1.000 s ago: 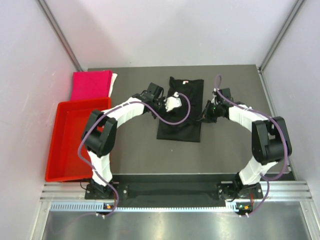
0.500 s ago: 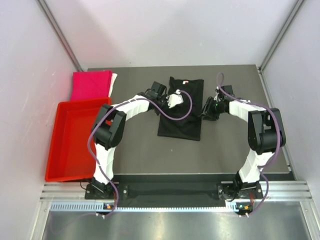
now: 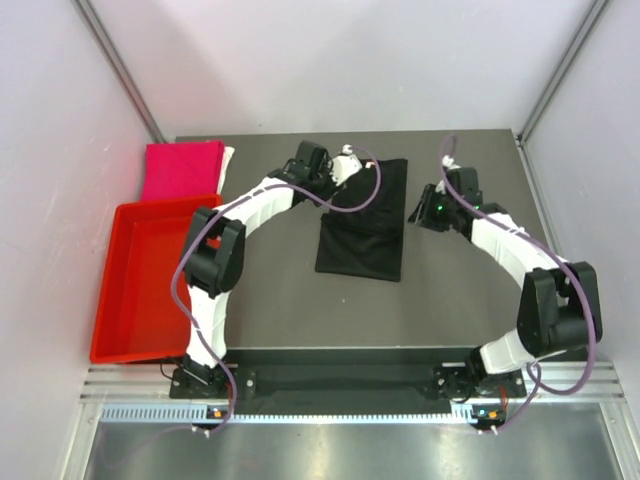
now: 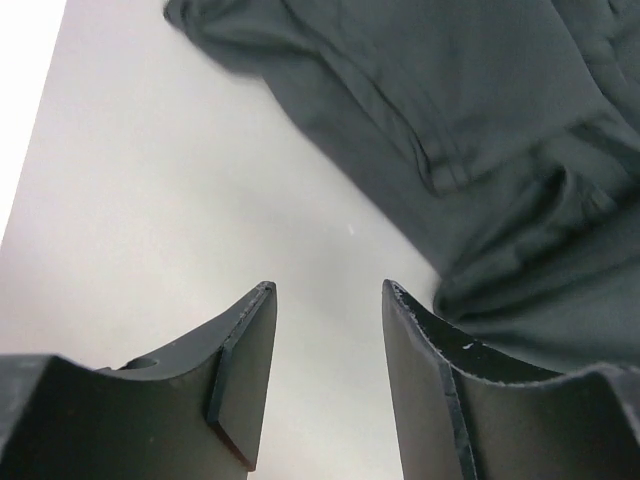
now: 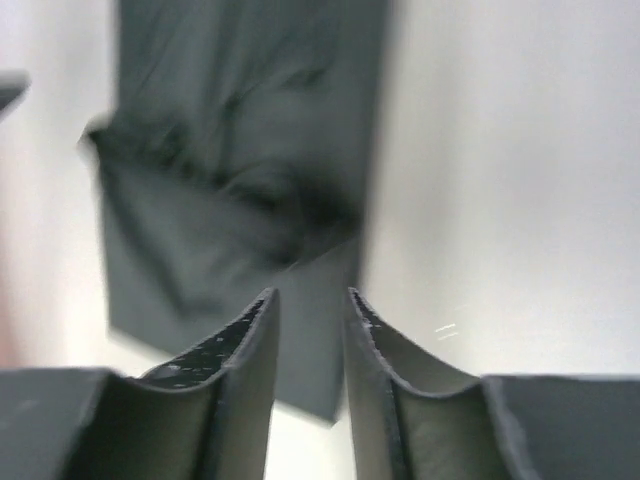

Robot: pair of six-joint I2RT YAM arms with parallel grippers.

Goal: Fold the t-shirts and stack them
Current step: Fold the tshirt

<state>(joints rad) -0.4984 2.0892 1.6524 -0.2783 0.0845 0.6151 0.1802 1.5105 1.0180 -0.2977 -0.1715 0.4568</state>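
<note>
Dark grey table, white walls, black t-shirt

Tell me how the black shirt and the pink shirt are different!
The black shirt is a long, rumpled strip mid-table; the pink shirt is a neat square in the far left corner, behind the red tray. Both lie flat on the table.

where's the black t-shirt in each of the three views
Top external: the black t-shirt lies flat near the middle of the table.
Left wrist: it fills the upper right.
Right wrist: blurred, it runs from the upper left to the centre.
Shared landmark: the bare table surface bordering the shirt's edge.
</note>
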